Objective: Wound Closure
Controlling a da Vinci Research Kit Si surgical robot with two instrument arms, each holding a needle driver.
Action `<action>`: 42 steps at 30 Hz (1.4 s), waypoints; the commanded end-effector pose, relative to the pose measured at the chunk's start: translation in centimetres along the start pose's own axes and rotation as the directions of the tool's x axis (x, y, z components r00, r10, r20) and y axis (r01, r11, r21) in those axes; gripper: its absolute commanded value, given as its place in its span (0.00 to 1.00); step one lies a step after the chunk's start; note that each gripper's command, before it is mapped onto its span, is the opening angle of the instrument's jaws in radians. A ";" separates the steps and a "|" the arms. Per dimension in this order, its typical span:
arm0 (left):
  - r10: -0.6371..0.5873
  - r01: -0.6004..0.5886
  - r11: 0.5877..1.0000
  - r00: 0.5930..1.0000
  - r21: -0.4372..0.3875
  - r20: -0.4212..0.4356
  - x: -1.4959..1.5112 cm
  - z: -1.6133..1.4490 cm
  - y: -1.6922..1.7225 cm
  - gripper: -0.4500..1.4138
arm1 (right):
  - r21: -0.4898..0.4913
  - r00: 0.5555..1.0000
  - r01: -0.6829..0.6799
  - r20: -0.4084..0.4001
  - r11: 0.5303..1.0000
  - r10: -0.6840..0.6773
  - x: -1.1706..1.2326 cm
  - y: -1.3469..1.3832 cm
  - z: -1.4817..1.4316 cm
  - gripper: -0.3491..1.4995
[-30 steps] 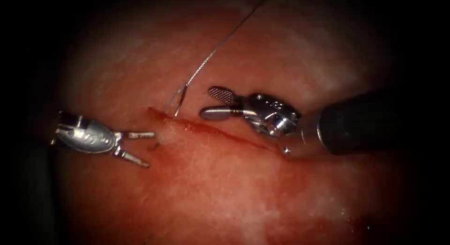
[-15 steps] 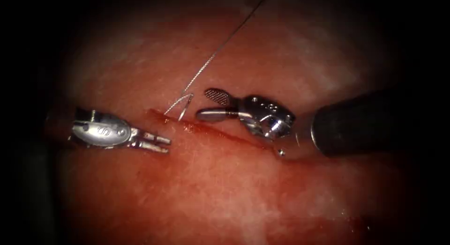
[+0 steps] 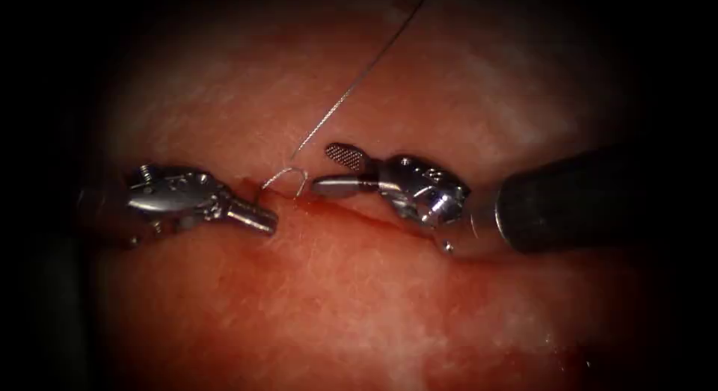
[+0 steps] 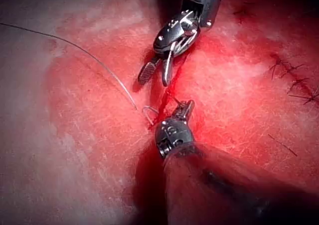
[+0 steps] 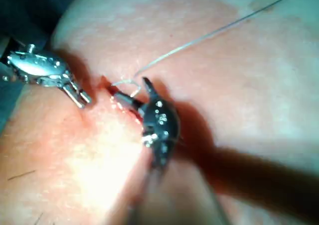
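Two steel pincers flank the left end of the dark red cut [image 3: 374, 217] in the pink pork tissue [image 3: 359, 309], and you hold the needle by its tip in the left one. A thin loop of thread [image 3: 288, 173] arches over that end, the needle apparently still partly seated in the tissue. Its fine grey thread [image 3: 351, 88] trails up and away.

Judgement: any grasp belongs on the needle's exposed tip, square to the curve and clear of the thread.

Your left pincer [image 3: 268, 220] is drawn together, tips gripping the needle just left of the loop. Your right pincer [image 3: 323, 167] gapes wide just right of the loop, gripping nothing.
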 end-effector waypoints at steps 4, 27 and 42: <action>-0.133 0.133 0.990 0.991 -0.037 0.014 -0.10 0.06 0.10 0.00 | 0.012 1.000 -0.004 0.006 1.000 0.004 -0.12 -0.08 0.05 0.77; -0.263 0.263 0.965 0.965 0.001 0.027 0.66 -0.33 0.83 0.00 | 0.047 0.999 -0.002 0.046 0.999 0.000 -0.16 -0.18 0.03 0.78; -0.211 0.211 0.977 0.977 -0.008 -0.003 0.83 -0.51 1.42 0.00 | 0.142 0.988 0.122 0.077 0.982 -0.134 0.03 -0.78 0.03 0.75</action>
